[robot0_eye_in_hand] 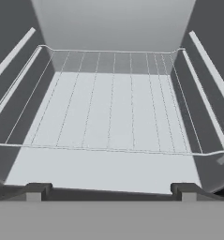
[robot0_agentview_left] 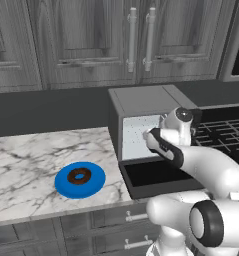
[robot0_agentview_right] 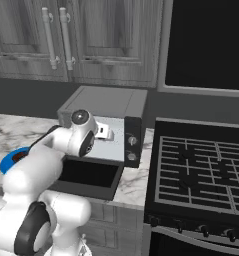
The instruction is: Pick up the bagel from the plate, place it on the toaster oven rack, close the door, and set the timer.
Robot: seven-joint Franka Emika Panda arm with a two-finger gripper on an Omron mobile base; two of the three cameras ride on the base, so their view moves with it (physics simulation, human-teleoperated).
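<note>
From my seat, the bagel sits in the middle of the blue plate, low and left of centre in the left base view, on the marble desk. The plate lies close to the toaster oven, which stands right of centre in that frame with its door dropped flat toward the front edge of the desk. In the right base view I catch only a sliver of the plate at the left edge, behind the arm, and I can just make out a bit of brown on it.

The arm reaches toward the oven mouth. In the hand view the pincer stands wide open and holds nothing: its two dark tips sit far apart at the bottom of the frame. Beyond them the toaster oven rack spans the pale interior, bare, its thin wires running from the front bar to the back wall.

In the right base view two round knobs sit one above the other on the oven's right face, and a black stove with grates fills the right side. Wood-grain cabinets with bar handles run along the top.
</note>
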